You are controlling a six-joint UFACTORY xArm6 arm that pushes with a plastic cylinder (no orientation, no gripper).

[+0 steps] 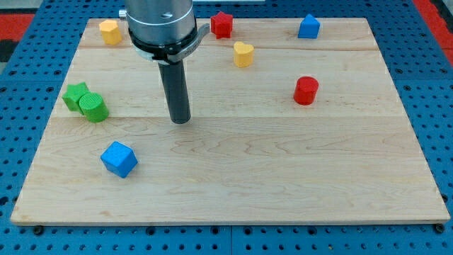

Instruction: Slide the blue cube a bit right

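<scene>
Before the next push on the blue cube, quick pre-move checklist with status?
1. Blue cube in view, near the view's bottom left: ok.
2. My tip on the cube's left side for a rightward push: not ok, it sits up and to the right of the cube.
3. Tip apart from every block: ok.
4. Path right of the cube free of blocks: ok.
5. Route round to the cube's left avoids the green blocks: cannot tell, they lie just above that side.
</scene>
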